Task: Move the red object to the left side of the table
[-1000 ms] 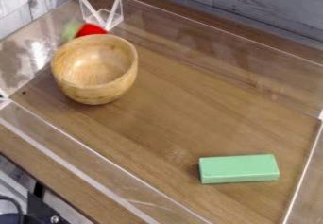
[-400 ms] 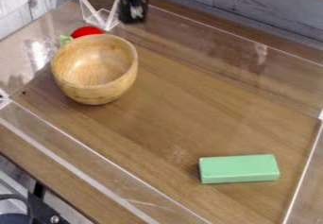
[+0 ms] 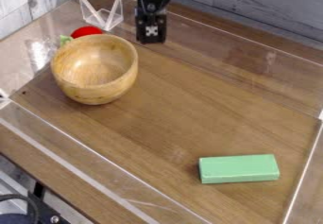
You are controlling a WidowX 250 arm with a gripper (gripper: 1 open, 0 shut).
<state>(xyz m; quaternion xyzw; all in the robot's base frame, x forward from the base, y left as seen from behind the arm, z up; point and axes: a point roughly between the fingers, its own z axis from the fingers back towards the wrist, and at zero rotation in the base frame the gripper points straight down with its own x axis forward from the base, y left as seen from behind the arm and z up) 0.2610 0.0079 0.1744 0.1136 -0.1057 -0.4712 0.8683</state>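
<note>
The red object (image 3: 86, 32) is a small red toy fruit with a pale green end, lying at the far left of the table (image 3: 190, 105) just behind the wooden bowl, which hides its lower part. My gripper (image 3: 151, 33) hangs from the top edge of the picture, black and pointing down at the tabletop. It is to the right of the red object and apart from it. Its jaws stand open with nothing between them.
A wooden bowl (image 3: 94, 68) sits at the left, in front of the red object. A green rectangular block (image 3: 239, 168) lies near the front right corner. A low clear acrylic wall (image 3: 240, 34) rims the tabletop.
The gripper was only partly in view at the top edge a second ago. It has come further in at the top and moved right and down in the picture, away from the red object. The red object also moved a little.
</note>
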